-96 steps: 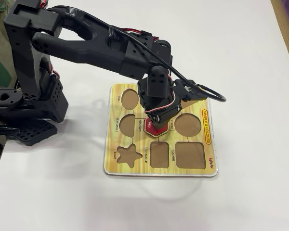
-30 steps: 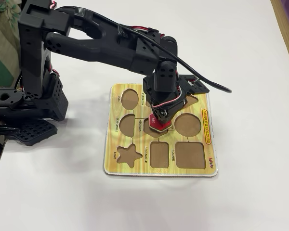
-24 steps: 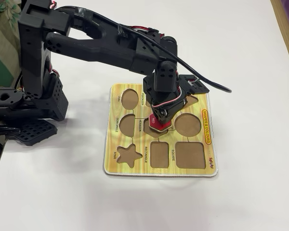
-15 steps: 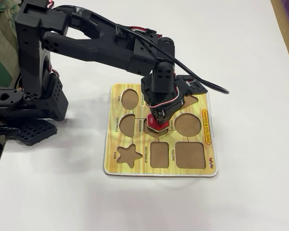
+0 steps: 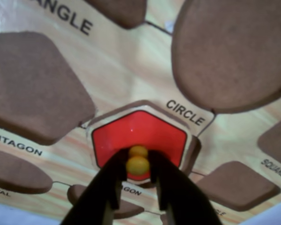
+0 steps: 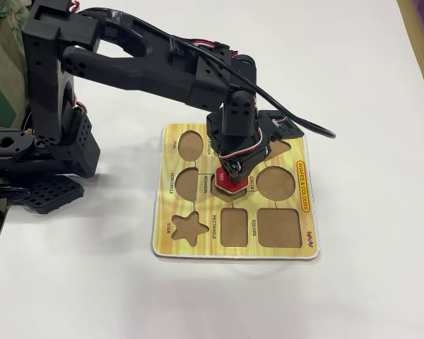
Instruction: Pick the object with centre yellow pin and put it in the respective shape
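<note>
The end effector [image 5: 138,183] is clenched on the yellow knob [image 5: 137,164] of the red hexagon piece [image 5: 138,138], its two black fingers [image 5: 113,180] pinching the knob from either side. The piece sits over the hexagon cutout [image 5: 194,151] of the puzzle board [image 6: 198,251], just beside the circle cutout [image 5: 232,51], slightly askew.

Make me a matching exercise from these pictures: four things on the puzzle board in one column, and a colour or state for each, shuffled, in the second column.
Column one:
1. hexagon piece
2. knob
3. circle cutout
4. gripper

Column two:
A. yellow
B. empty, brown
C. red face, sitting crooked at the hexagon cutout
D. black fingers pinching the knob

Pairs: 1-C, 2-A, 3-B, 4-D
</note>
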